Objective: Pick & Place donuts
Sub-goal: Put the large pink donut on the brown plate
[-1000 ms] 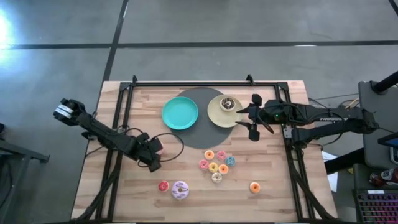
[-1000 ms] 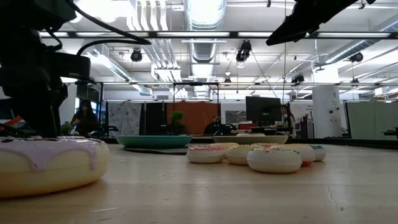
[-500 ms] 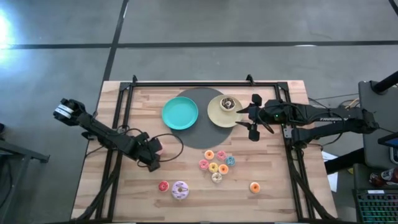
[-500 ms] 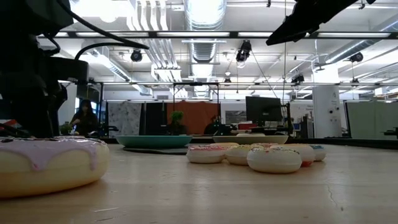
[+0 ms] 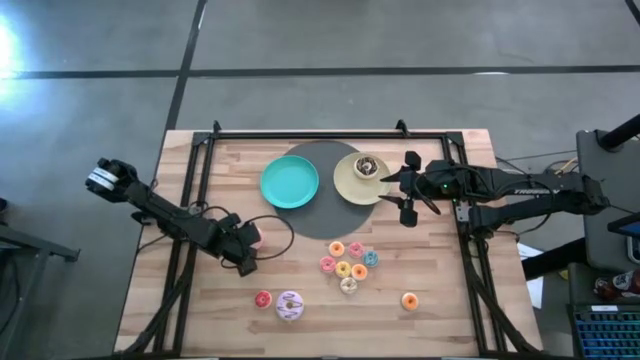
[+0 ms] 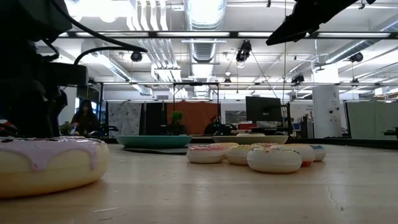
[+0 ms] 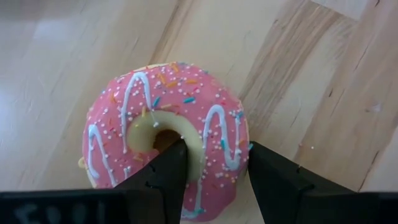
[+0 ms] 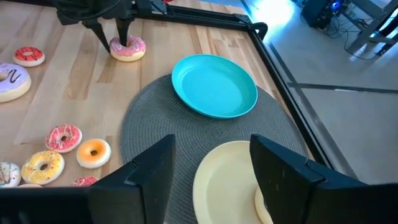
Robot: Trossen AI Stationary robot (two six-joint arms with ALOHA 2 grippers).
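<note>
One chocolate donut [image 5: 366, 167] already sat on the beige plate [image 5: 346, 186]; the teal plate [image 5: 290, 183] was bare. The left claw [image 7: 210, 173] straddled the rim of the pink frosted donut [image 7: 165, 137], one finger through its hole, on the counter [image 5: 450, 315]. The right claw [image 5: 407, 192] hung released beside the beige plate. The lilac donut [image 5: 290, 305] and tiny ones [image 5: 348, 263] remained, nothing blocking them.

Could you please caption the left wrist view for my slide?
Left claw straddling one side of a pink-frosted, sprinkled toy ring donut on the wooden table.
</note>
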